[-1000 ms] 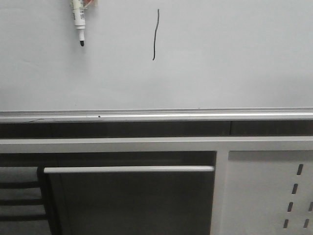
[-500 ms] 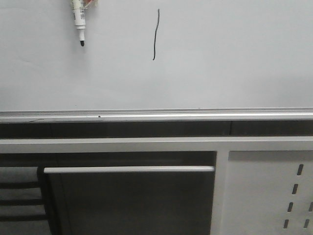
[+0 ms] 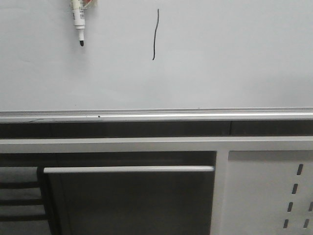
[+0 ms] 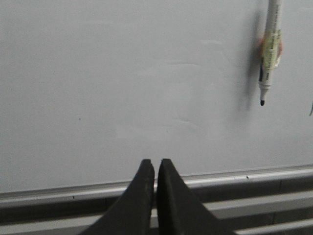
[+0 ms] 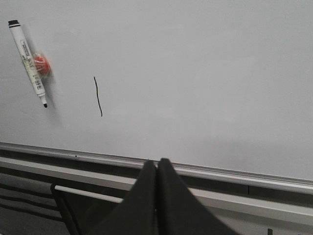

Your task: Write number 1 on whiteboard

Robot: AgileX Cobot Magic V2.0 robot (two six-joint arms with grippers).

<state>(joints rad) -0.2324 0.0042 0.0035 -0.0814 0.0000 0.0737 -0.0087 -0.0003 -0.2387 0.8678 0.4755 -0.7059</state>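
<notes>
The whiteboard [image 3: 234,58] filled the upper half of the front view, pale grey-white, with its silver rail [image 3: 156,116] running along the lower edge. The number 1 [image 3: 155,35] stood as a thin, slightly curved, near-vertical black stroke toward the top of the board, left of centre. A marker pen [image 3: 78,22] hung to the left of the stroke, well apart from it, uncapped tip pointing down.

The front view showed neither end effector. The left wrist view showed the left end effector [image 4: 155,166] with its two dark fingers pressed together and nothing between them, low before the board's rail; the pen appeared there at the far edge, and only a sliver of the stroke. The right wrist view showed the right end effector [image 5: 156,166] likewise closed and empty, and revealed an orange-red holder [image 5: 41,64] behind the pen's barrel, together with the whole stroke beside the pen.

Below the rail, the front view showed a pale horizontal frame member [image 3: 156,144], a dark recess crossed by a light bar [image 3: 128,169], and a white perforated panel [image 3: 269,196] with slanted slots at lower right.
</notes>
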